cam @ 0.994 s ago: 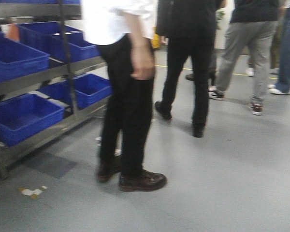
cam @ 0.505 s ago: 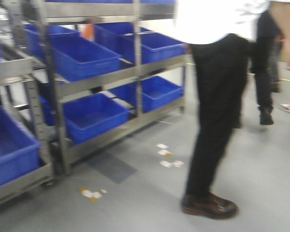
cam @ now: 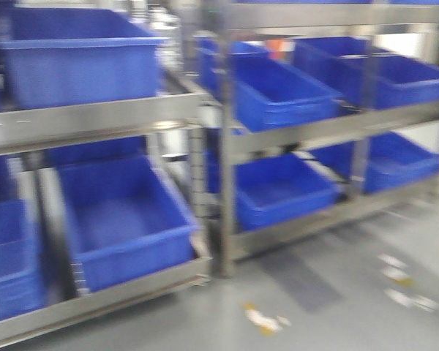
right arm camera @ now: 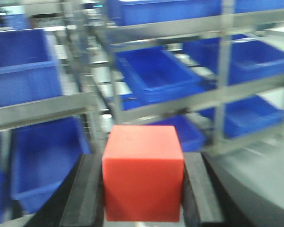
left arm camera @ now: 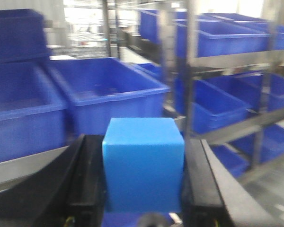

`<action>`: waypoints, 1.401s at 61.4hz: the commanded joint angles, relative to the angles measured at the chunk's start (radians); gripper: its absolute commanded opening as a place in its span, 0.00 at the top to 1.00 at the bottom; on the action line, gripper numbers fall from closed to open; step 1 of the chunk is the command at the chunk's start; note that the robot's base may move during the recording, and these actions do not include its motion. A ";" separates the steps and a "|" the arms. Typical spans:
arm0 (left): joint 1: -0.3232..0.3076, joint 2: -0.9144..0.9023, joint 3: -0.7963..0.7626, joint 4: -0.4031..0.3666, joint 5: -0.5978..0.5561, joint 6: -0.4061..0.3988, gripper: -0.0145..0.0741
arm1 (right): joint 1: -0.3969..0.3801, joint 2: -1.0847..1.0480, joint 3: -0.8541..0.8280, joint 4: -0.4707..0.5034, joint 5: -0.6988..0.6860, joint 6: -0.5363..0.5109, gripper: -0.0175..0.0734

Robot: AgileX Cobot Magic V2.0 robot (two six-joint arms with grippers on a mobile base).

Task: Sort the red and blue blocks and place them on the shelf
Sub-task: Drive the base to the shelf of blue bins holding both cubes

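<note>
The front view has swung round: a second ago people stood across it, with the shelf (cam: pixel 95 121) only at its left edge. Now the shelf and its bins (cam: pixel 278 91) fill the frame and the people are gone (the blur suggests the base is not settled). The robot probably now faces its drop-off. The left gripper (left arm camera: pixel 142 142) clamps the blue block (left arm camera: pixel 143 170), and the right gripper (right arm camera: pixel 143 158) clamps the red block (right arm camera: pixel 143 179). Neither is shelved yet.

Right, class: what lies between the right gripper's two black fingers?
The red block, held against both fingers of the right gripper, seen in the right wrist view.
</note>
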 commanded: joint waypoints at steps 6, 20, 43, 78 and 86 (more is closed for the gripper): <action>0.003 0.009 -0.028 0.000 -0.093 -0.003 0.60 | -0.006 0.005 -0.028 -0.009 -0.088 -0.010 0.75; 0.003 0.009 -0.028 0.000 -0.093 -0.003 0.60 | -0.006 0.005 -0.028 -0.009 -0.088 -0.010 0.75; 0.003 0.009 -0.028 0.000 -0.093 -0.003 0.60 | -0.006 0.006 -0.028 -0.009 -0.089 -0.010 0.75; 0.003 0.009 -0.028 0.000 -0.093 -0.003 0.60 | -0.006 0.006 -0.028 -0.009 -0.089 -0.010 0.75; 0.003 0.009 -0.028 0.000 -0.093 -0.003 0.60 | -0.006 0.006 -0.028 -0.009 -0.089 -0.010 0.75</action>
